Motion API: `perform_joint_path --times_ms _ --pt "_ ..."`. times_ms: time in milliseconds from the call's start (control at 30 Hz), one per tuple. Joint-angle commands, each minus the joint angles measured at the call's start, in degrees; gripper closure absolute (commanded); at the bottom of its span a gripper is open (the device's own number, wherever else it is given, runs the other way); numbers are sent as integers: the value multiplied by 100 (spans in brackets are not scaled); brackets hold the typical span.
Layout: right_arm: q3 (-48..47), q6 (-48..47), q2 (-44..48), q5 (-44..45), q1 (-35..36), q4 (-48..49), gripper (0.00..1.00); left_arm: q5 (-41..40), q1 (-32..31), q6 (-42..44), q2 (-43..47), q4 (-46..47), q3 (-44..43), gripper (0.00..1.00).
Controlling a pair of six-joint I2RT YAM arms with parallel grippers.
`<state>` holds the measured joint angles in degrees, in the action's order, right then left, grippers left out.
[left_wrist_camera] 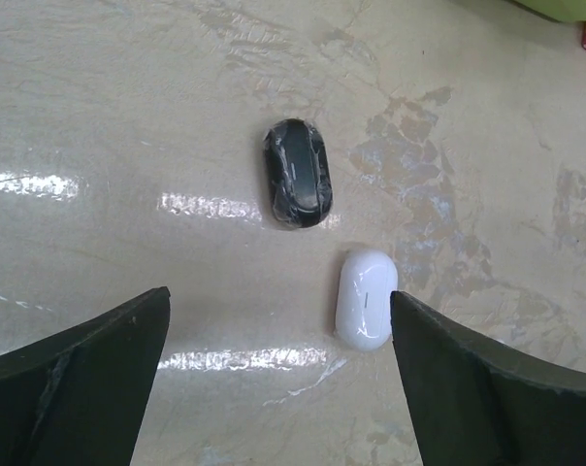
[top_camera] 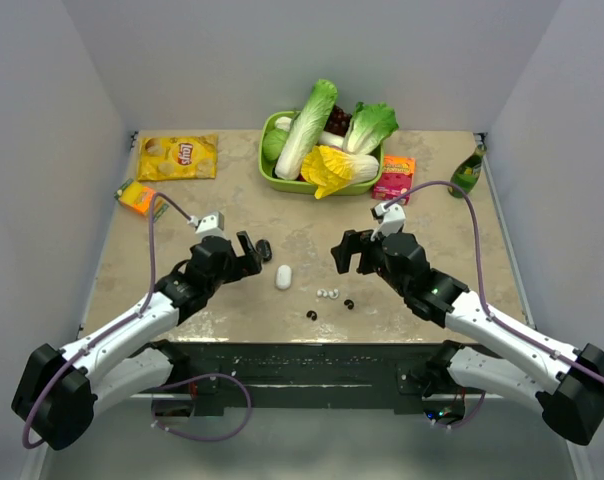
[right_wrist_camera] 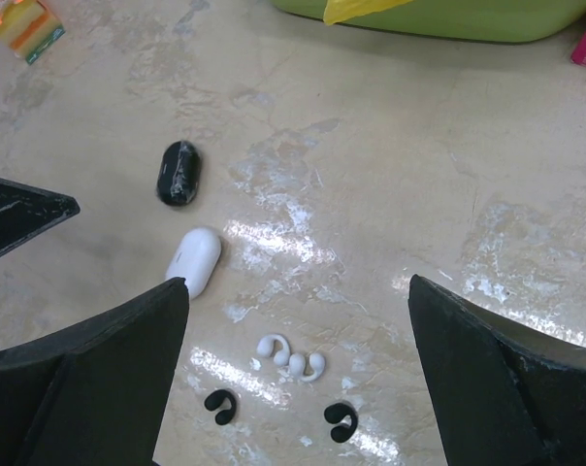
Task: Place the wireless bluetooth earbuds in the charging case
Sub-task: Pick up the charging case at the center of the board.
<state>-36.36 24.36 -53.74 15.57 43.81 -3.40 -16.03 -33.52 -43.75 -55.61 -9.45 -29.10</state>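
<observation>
The white oval charging case (top_camera: 283, 277) lies shut on the table; it also shows in the left wrist view (left_wrist_camera: 365, 298) and the right wrist view (right_wrist_camera: 195, 260). A black oval case (top_camera: 264, 249) lies just behind it. Two white earbuds (top_camera: 328, 294) lie side by side right of the white case, seen in the right wrist view (right_wrist_camera: 291, 357). Two black earbuds (top_camera: 311, 315) (top_camera: 348, 303) lie nearer. My left gripper (top_camera: 250, 255) is open, hovering left of the cases. My right gripper (top_camera: 349, 254) is open, hovering behind the earbuds.
A green tray (top_camera: 270, 170) of vegetables stands at the back middle. A yellow chip bag (top_camera: 178, 156) and an orange box (top_camera: 137, 197) lie back left. A pink packet (top_camera: 394, 177) and a green bottle (top_camera: 468, 170) are back right.
</observation>
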Motion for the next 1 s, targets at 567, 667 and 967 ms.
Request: perform_joint_path --times_ms 567,667,967 --pt "67 -72 56 -371 5 252 7 99 -23 164 -1100 505 106 55" --pt "85 -80 82 -380 -4 226 7 267 -32 165 -1179 760 246 78" --pt "68 -45 13 -494 13 261 8 -224 -15 94 -1372 822 161 94"
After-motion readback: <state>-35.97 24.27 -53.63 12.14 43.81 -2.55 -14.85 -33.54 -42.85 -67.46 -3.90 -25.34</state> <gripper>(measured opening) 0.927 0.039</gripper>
